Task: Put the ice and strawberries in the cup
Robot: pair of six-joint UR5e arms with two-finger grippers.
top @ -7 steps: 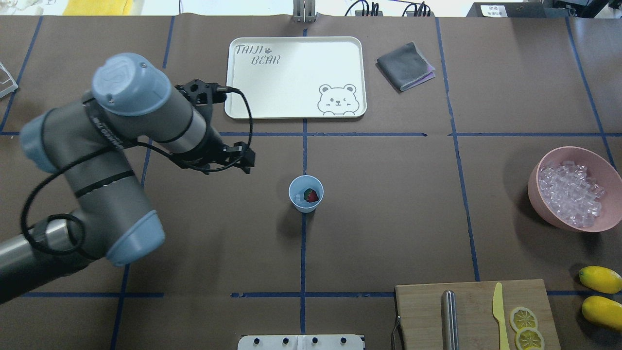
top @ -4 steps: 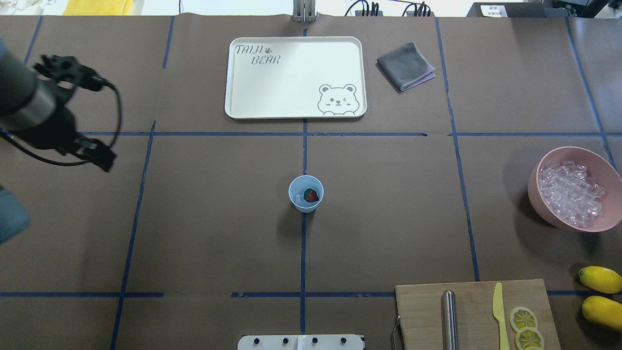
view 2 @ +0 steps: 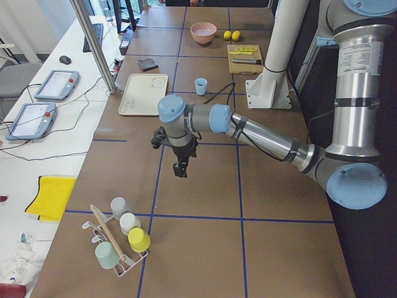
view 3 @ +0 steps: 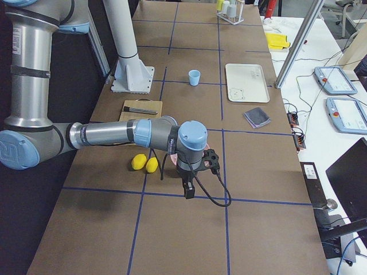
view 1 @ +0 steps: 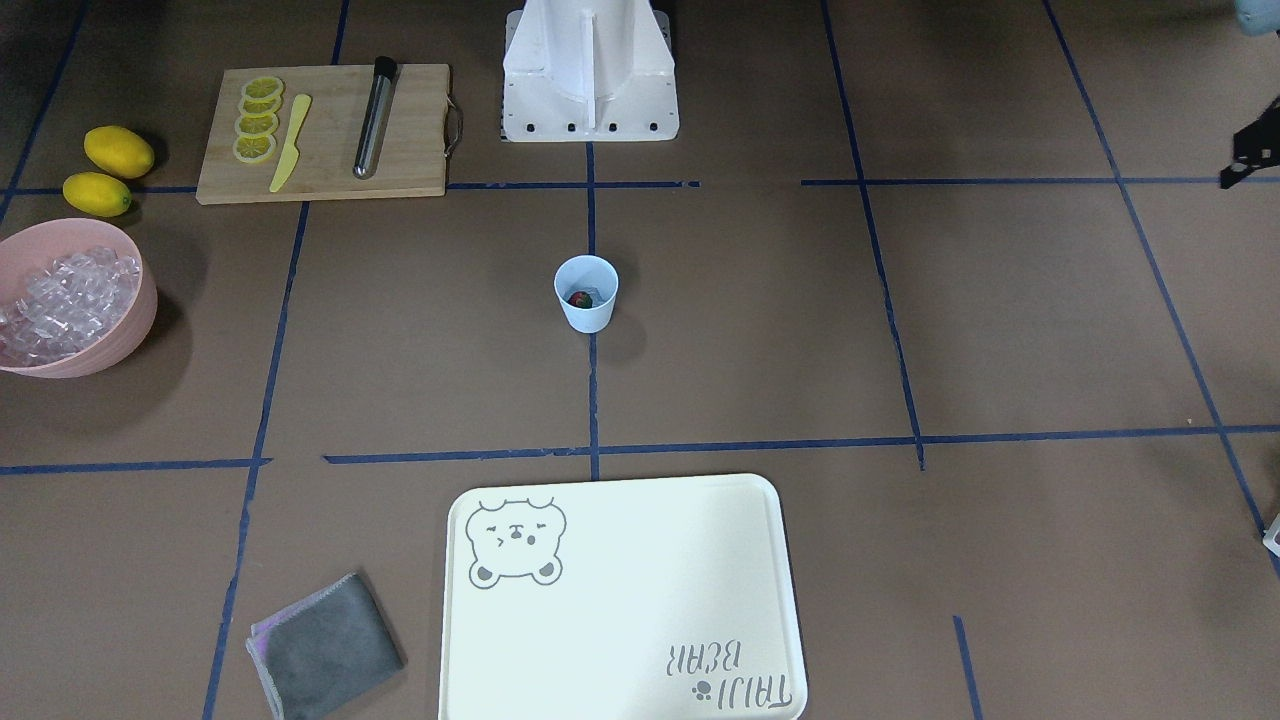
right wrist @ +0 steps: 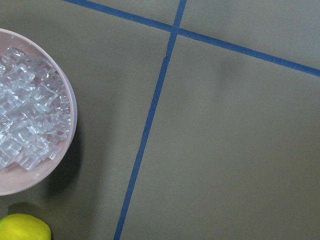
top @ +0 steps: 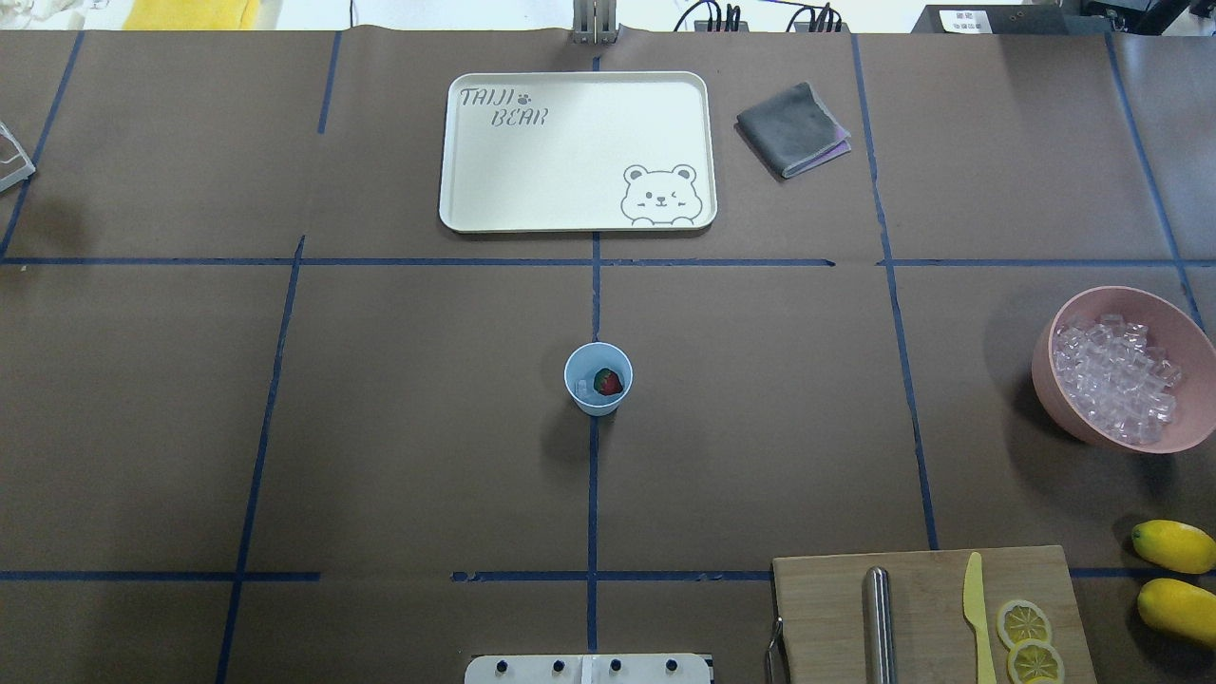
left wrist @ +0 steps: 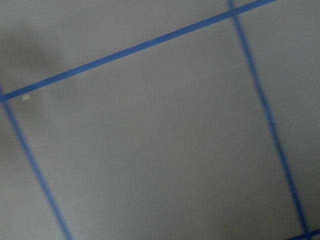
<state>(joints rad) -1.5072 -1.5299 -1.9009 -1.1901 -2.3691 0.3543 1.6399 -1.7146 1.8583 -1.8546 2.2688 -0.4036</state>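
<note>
The pale blue cup (top: 598, 378) stands upright at the table's middle and also shows in the front view (view 1: 586, 292). A red strawberry (top: 608, 383) lies inside it, with one pale ice chunk (top: 581, 387) beside it. More ice (top: 1116, 380) fills the pink bowl (top: 1183, 332) at the right. My left gripper (view 2: 180, 171) hangs over bare table far left of the cup; I cannot tell if it is open. My right gripper (view 3: 188, 193) hangs beyond the bowl and lemons; I cannot tell its state. Neither wrist view shows fingers.
A cream tray (top: 456, 142) and a grey cloth (top: 791, 128) lie at the back. A cutting board (top: 826, 608) carries a metal rod, a yellow knife and lemon slices. Two lemons (top: 1173, 546) lie beside it. A rack of cups (view 2: 118, 242) stands at the far left end.
My left arm has swept leftward from near the cup and left the overhead view. The cup and its contents have not moved.
</note>
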